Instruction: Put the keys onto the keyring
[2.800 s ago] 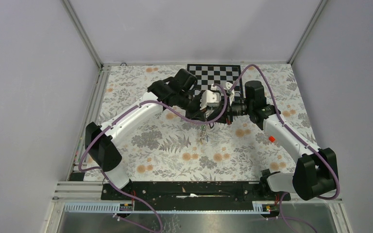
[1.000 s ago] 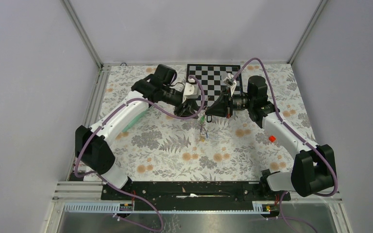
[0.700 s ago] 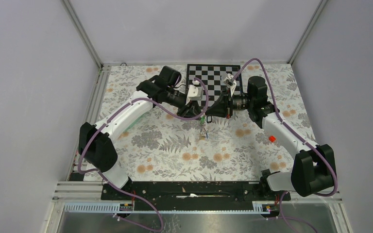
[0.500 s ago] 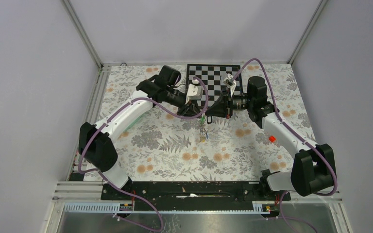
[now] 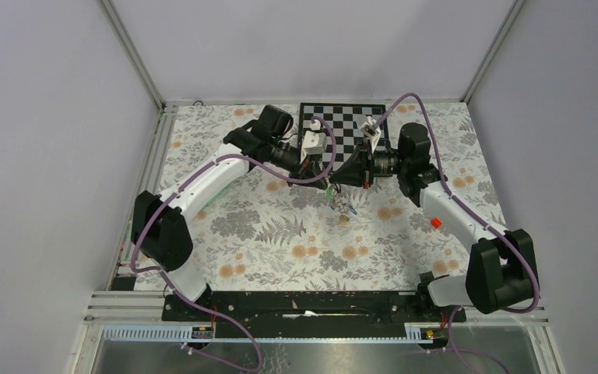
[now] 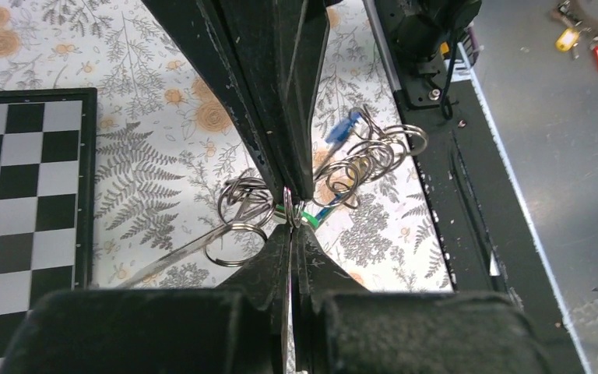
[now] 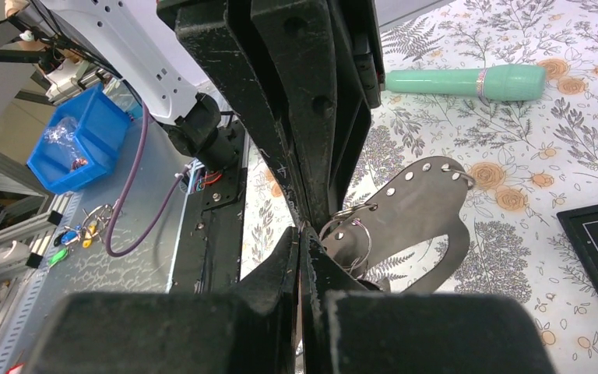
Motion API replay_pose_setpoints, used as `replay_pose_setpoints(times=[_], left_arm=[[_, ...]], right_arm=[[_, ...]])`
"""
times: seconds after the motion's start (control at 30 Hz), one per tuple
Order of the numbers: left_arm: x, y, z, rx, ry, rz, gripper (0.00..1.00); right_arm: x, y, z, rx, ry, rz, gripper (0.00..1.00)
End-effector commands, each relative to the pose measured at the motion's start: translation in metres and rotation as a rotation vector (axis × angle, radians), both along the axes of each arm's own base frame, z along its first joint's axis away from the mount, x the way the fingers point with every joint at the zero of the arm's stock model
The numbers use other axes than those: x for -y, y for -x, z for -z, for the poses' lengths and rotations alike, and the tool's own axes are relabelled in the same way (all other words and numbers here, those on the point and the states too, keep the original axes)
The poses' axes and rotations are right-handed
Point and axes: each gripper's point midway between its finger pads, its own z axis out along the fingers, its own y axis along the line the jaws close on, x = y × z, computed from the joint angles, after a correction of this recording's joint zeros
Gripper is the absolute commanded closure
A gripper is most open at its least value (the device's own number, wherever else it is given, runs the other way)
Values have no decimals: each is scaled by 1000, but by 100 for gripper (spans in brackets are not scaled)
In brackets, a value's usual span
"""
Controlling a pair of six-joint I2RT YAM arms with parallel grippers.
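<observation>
Left gripper (image 6: 290, 231), clenched on the keyring (image 6: 286, 206), meets the clenched right gripper (image 6: 291, 190) tip-to-tip; keys (image 6: 348, 125) hang at 1 o'clock, left wrist view.

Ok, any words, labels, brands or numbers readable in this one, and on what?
None can be read.
The checkerboard is plain squares.
The mint-green cylinder and the blue bin show no print.
The small coloured tags in the left wrist view's top right corner are too small to tell.
</observation>
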Motion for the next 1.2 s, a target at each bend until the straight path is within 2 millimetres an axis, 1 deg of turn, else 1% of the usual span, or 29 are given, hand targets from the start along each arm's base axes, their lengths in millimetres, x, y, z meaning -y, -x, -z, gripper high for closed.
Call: replay_pose_setpoints(times=[0.0,0.07,0.2,0.23,0.5,0.73,0.83,0.93,1.07,1.17], left_arm=[[13,2,-22,-45,98,41,100],[16,1,-23,-67,105,39,99],[16,-2,-26,-64,100,21,82],[15,-2,-27,-57,101,15,80],[9,4,-37,-16,124,27,72],[8,4,-40,1,126,21,65],[8,4,-42,8,129,22,65],[8,4,-40,2,128,24,70],[7,3,-33,4,118,21,73],[7,3,-29,1,112,20,79]], right_arm=[[-1,1,-17,76,-41,-14,100],[-1,0,-16,73,-44,-10,100],[0,1,-15,78,-41,-7,100],[0,1,-15,82,-38,-5,100],[3,0,-9,77,-23,10,100],[3,0,-4,72,-11,11,100],[3,-1,-3,71,-9,13,100],[3,-1,-4,72,-10,12,100],[4,0,-5,74,-12,12,100],[4,0,-5,72,-11,14,100]])
